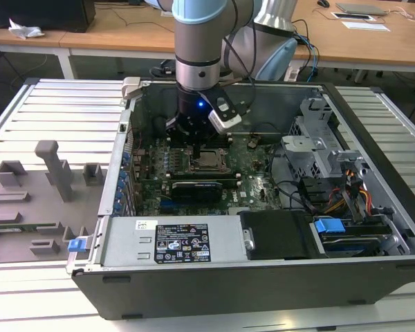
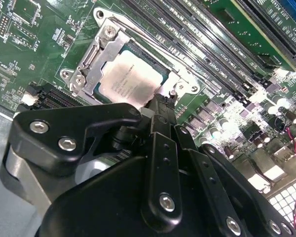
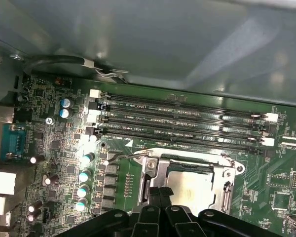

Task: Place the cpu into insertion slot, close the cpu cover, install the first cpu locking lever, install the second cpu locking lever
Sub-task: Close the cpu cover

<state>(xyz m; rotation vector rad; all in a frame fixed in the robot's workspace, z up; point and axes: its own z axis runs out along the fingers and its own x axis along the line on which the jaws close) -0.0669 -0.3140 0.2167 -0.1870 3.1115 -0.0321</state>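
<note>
where the gripper [image 2: 162,101] hangs low inside the open case [image 1: 373,131], we find its fingertips drawn together with nothing between them, at the edge of the cpu cover [image 2: 91,64], likely so it can press on the frame. the cover lies around the cpu [image 2: 124,79], which sits flat in the insertion slot [image 1: 209,160]. beside it a wire lever [image 3: 126,156] looks unlatched, near the memory slots [image 3: 187,118].
</note>
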